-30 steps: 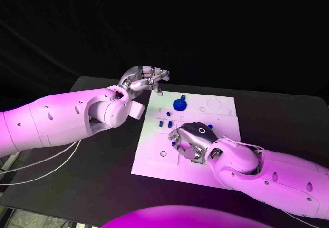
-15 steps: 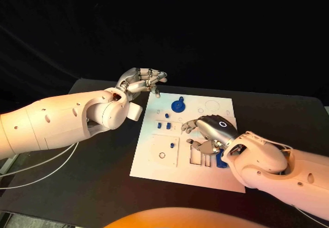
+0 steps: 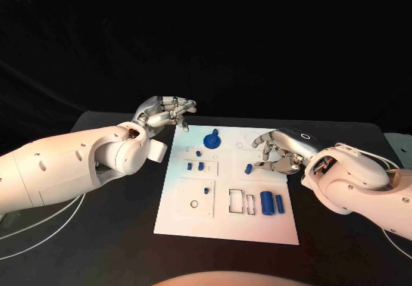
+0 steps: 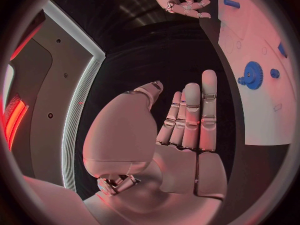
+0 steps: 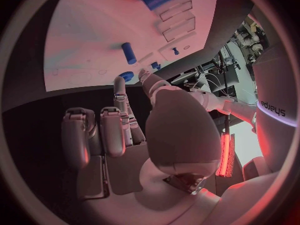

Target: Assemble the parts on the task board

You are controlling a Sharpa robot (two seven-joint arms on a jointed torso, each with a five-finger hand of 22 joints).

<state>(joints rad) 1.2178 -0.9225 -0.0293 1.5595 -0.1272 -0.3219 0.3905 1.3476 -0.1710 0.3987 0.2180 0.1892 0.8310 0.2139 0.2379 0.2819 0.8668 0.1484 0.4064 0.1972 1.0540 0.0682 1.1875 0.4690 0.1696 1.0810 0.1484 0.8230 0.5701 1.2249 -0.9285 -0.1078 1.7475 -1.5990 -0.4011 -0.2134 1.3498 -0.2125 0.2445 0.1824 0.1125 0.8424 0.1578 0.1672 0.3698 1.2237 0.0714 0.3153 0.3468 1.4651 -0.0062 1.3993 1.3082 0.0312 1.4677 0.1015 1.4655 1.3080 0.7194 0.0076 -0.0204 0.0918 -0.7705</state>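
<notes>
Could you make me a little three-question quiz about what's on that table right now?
1. True or false: the left hand holds a blue part.
2. Which blue part lies nearest the board's far edge? A) gear B) cylinder C) nothing
3. Fill in: the right hand hovers above the white ____.

Key: 1 false, its fingers are empty. 2 A. 3 board.
</notes>
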